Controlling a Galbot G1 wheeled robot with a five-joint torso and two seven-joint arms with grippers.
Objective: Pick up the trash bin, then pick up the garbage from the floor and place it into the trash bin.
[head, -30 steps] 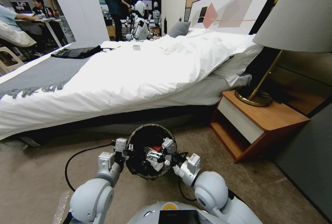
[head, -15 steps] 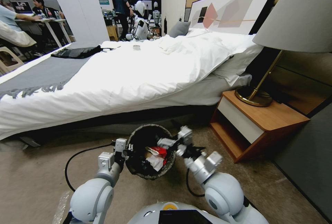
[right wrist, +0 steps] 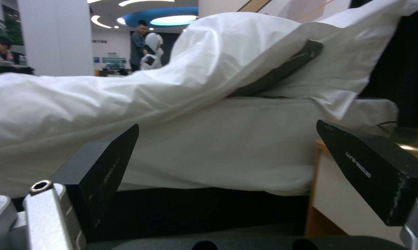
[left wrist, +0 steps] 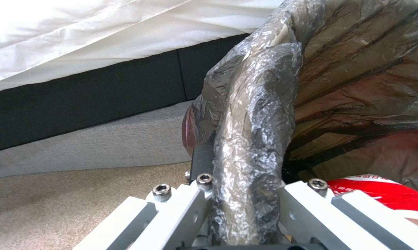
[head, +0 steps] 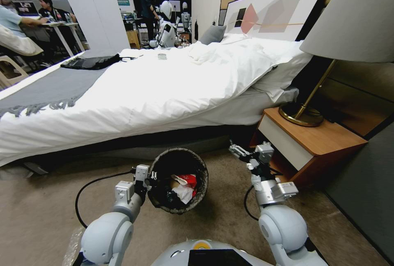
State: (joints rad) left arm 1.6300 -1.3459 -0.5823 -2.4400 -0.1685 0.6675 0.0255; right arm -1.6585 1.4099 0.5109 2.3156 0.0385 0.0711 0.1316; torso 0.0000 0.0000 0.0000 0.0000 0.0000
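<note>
While my left tool (head: 151,175) clamped the trash bin (head: 200,192) rim, garbage (head: 184,186) lay inside; my right arm stretched forward, its tool (head: 238,151) spread wide, well right of it.

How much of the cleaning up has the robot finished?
Quite a lot. The left gripper is clamped on the rim of the trash bin, and garbage lies inside: something red-and-white with white tissue. The right gripper is open and empty, up near the nightstand. No litter is visible on the carpet, so little seems left.
</note>
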